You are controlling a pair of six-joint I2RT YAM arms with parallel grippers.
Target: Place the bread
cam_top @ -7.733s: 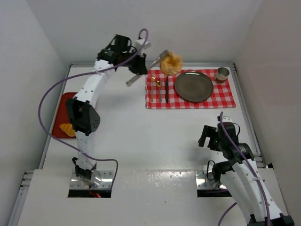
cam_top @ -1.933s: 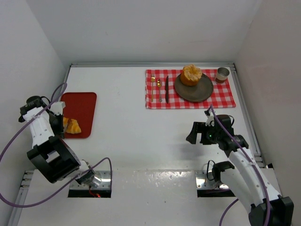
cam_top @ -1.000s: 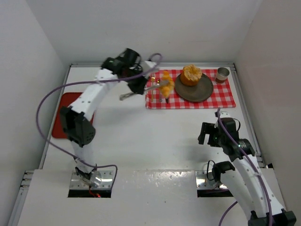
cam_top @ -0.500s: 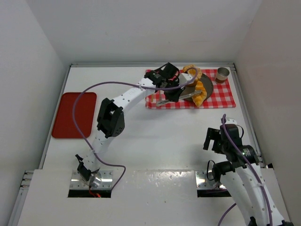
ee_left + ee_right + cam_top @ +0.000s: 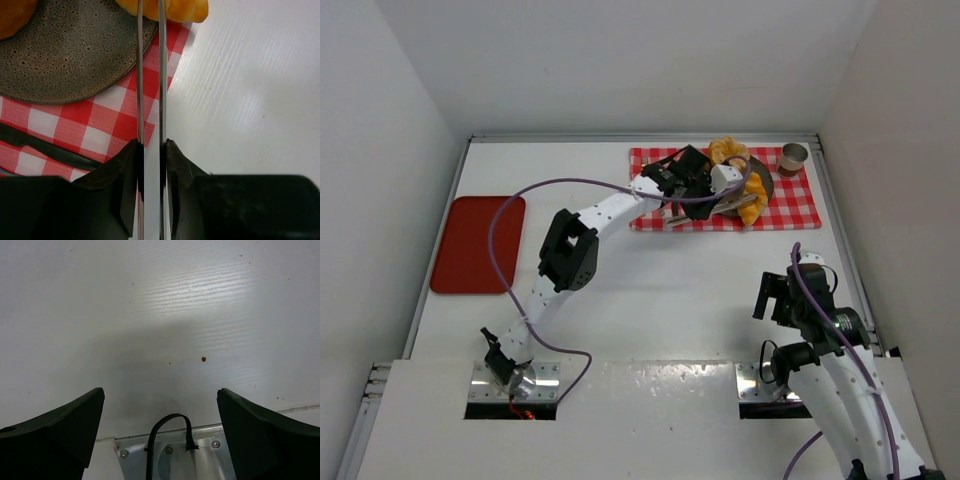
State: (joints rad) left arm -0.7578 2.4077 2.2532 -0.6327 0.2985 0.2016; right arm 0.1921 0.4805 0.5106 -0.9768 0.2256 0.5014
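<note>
Over the plate (image 5: 75, 50) — left arm (image 5: 610, 205) outstretched, gripper (image 5: 704, 213) at the croissant (image 5: 756, 195).

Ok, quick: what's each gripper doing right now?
Left gripper: closed on the tongs, tips at the croissant; whether they pinch it cannot be told.
Right gripper: open, holding nothing.

The bun (image 5: 725, 150) and croissant (image 5: 752, 203) are golden-orange. The plate (image 5: 65, 55) is dark grey-brown with fine speckles, and the cloth (image 5: 100, 120) is red-and-white checked. The tray (image 5: 475, 245) is plain red and the counter (image 5: 650, 290) white.
</note>
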